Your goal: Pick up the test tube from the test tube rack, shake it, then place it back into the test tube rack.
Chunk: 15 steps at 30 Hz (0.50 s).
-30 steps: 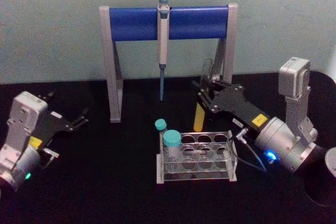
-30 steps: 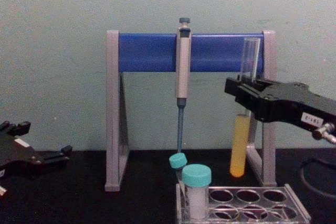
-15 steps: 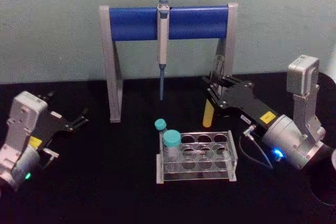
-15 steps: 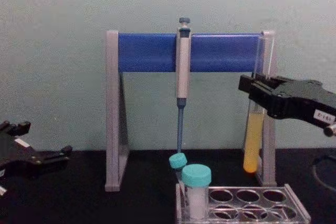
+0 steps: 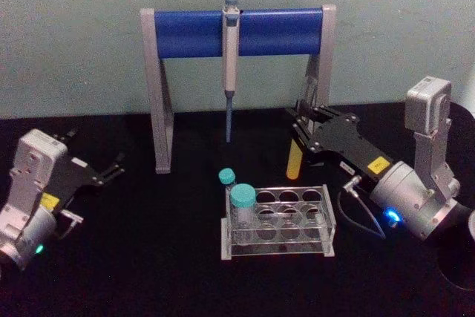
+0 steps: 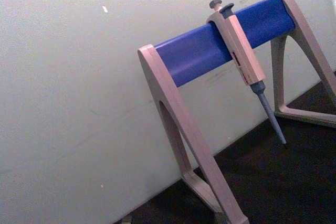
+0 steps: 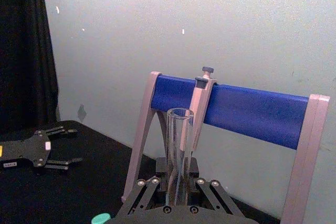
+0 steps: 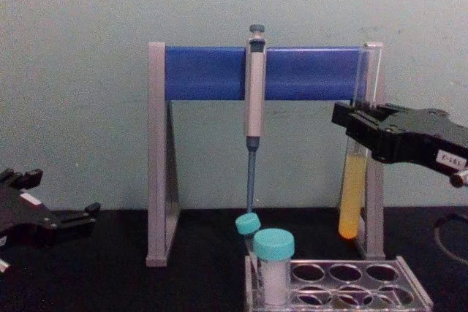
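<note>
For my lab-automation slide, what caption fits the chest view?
Right pincer holds the test tube of yellow liquid aloft behind the test tube rack, beside the pipette stand; left pincer parked.

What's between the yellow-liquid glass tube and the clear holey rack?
Nothing; the head view shows bare black table between the clear glass test tube and the clear plastic rack.

Lab: pipette [image 5: 230, 50] on stand [image 5: 185, 33], vials [image 5: 243, 202] in test tube rack [image 5: 297, 243].
</note>
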Motion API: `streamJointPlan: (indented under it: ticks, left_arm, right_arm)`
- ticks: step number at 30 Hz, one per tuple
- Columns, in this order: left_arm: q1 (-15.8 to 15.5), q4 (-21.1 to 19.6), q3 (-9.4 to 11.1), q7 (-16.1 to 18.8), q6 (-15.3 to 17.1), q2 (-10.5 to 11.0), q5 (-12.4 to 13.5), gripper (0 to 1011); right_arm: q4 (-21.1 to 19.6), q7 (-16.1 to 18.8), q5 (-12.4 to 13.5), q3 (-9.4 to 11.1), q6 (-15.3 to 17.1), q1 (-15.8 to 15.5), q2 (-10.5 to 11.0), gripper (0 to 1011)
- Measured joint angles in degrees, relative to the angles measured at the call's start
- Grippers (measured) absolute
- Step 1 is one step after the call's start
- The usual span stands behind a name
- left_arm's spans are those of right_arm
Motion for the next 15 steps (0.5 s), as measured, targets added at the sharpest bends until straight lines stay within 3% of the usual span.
streamJointPlan:
  ticks: [15]
  left_arm:
    - [0.0,0.0,0.0,0.0,0.0,0.0,0.0,1010]
  right_arm:
    - [0.0,0.2,0.0,0.1,0.1,0.1,-0.1,225]
